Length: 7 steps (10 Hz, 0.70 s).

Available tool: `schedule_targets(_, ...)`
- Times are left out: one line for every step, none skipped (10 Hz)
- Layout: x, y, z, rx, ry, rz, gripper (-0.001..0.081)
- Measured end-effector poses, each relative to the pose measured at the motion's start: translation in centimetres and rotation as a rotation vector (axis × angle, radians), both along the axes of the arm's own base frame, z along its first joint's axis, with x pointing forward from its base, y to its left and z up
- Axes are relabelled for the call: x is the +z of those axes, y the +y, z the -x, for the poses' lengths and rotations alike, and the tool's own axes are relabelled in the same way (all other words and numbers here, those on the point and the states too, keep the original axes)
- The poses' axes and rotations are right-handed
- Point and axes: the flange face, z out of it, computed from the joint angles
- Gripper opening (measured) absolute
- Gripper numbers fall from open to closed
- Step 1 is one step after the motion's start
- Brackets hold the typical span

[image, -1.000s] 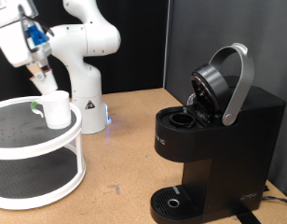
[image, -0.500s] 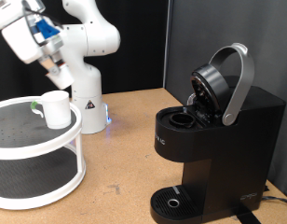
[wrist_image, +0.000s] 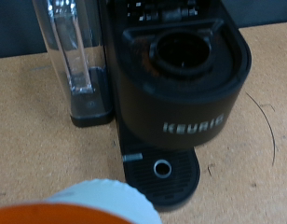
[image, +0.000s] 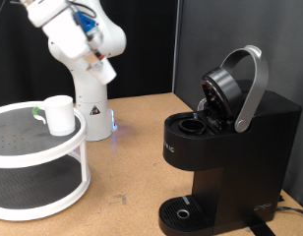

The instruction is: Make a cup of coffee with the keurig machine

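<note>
**A:** Where do we stand? Our gripper [image: 102, 69] hangs high at the exterior view's upper left, above and to the right of the plain white cylindrical cup [image: 59, 113]. It does not touch the cup, but holds a small white coffee pod.

**B:** The cup stands upright on the upper tier of the round white two-level stand [image: 43, 157]. That is well apart from the boxy matte black keurig machine [image: 225, 147] on the brown bench [image: 132, 167]. The machine's grey-silver curved lid handle [image: 252, 88] is raised, so the round pod chamber [image: 194, 126] lies open.

**A:** Are the fingers wide or narrow?

**B:** We cannot tell. The exterior view shows them too small, and the wrist view shows no fingertips. A pale, round-topped object with an orange underside [wrist_image: 102, 198] sits very close to the lens, and it is held.

**A:** We judge the step in hand to be a crossing towards the machine. To do it well, we would stay high and clear of the raised handle, and keep the hand level. We would also hold the open chamber [wrist_image: 188, 54] centred ahead of us.

**B:** The wrist view helps there. It looks down into the chamber, which appears empty. It also shows a clear water tank [wrist_image: 74, 56] beside the body and the round drip tray [wrist_image: 162, 170] with nothing on it.

**A:** Only the exterior view gives us the cup, the stand and the handle's height.
</note>
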Motion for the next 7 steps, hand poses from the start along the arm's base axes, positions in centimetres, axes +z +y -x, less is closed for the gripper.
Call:
schedule_targets(0.2,1.2,-0.8,0.002,0.010,0.004,0.0434)
schedule_targets(0.2,1.7,-1.5,-0.001,0.022,0.013,0.0434)
schedule_targets(0.2,1.7,-1.5,-0.001,0.023,0.012,0.0434)
schedule_targets(0.2,1.6,-1.5,-0.008,0.013,-0.018,0.0434)
schedule_targets(0.4,1.6,-1.6,-0.022,-0.006,-0.071,0.0434)
schedule_targets(0.7,1.9,-1.9,-0.034,-0.019,-0.105,0.0434)
schedule_targets(1.2,2.5,-2.3,-0.037,-0.028,-0.125,0.0434)
